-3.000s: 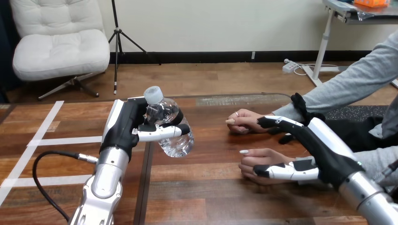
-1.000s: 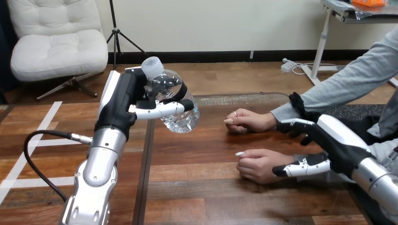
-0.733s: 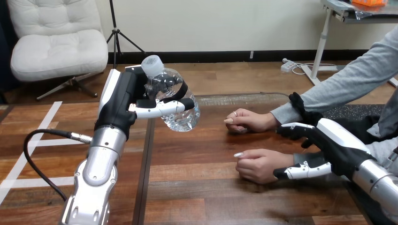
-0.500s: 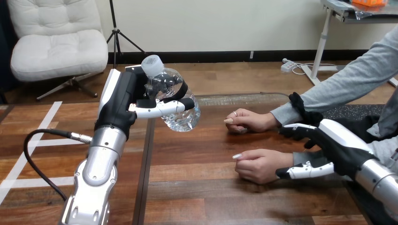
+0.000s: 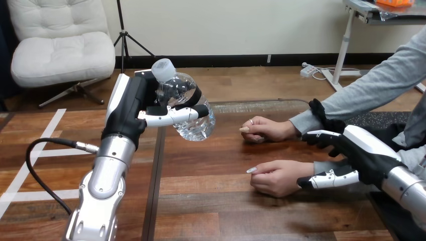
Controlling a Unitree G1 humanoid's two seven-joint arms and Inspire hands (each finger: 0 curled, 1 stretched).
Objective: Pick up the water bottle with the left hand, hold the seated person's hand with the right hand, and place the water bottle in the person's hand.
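Wooden table (image 5: 226, 211) — white tape lines (image 5: 48, 131) at its left, a dark seam (image 5: 150, 201) beside them.

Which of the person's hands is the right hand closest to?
The nearer hand, lower in view: the right hand straddles its wrist. The farther hand lies beyond.

One bottle (image 5: 190, 114), two robot hands, left hand (image 5: 129, 114) and right hand (image 5: 363, 156), the person's far hand (image 5: 267, 129) and near hand (image 5: 277, 176), one table (image 5: 226, 213).

Open table (image 5: 211, 165) between raised water bottle (image 5: 193, 130) and person's near hand (image 5: 275, 176), person's far hand (image 5: 265, 129) beyond it
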